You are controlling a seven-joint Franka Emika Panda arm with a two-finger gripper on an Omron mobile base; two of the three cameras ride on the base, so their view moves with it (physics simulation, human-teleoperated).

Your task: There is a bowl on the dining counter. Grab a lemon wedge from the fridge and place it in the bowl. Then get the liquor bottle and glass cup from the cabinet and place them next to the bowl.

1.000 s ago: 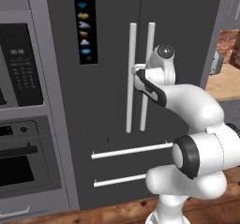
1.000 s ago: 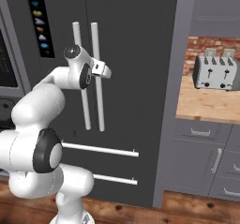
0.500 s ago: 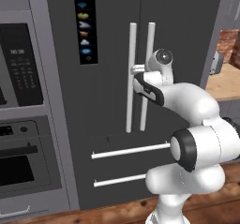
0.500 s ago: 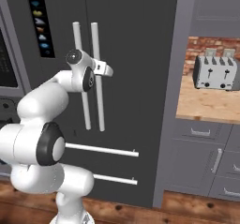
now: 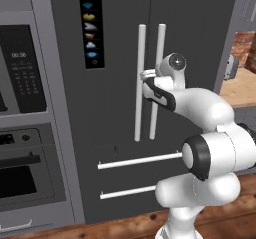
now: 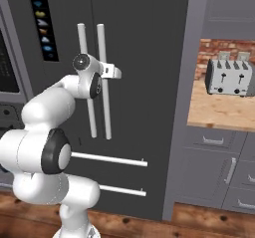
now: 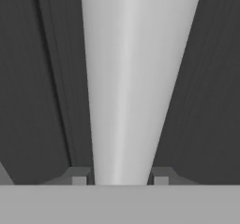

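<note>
Claw (image 7: 120, 178) clenched around a long white bar handle (image 7: 129, 78) of the tall dark grey fridge (image 5: 200, 28), door dead ahead. Rigid, smooth bar; mid-height grip looks right; heavy door, likely slippery.

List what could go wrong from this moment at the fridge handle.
The tool straddles one white bar handle of the tall dark grey fridge, and contact on both sides isn't clear, so a pull might slip off.

The twin white bar handle stands close beside it; the hand could bump it.
</note>
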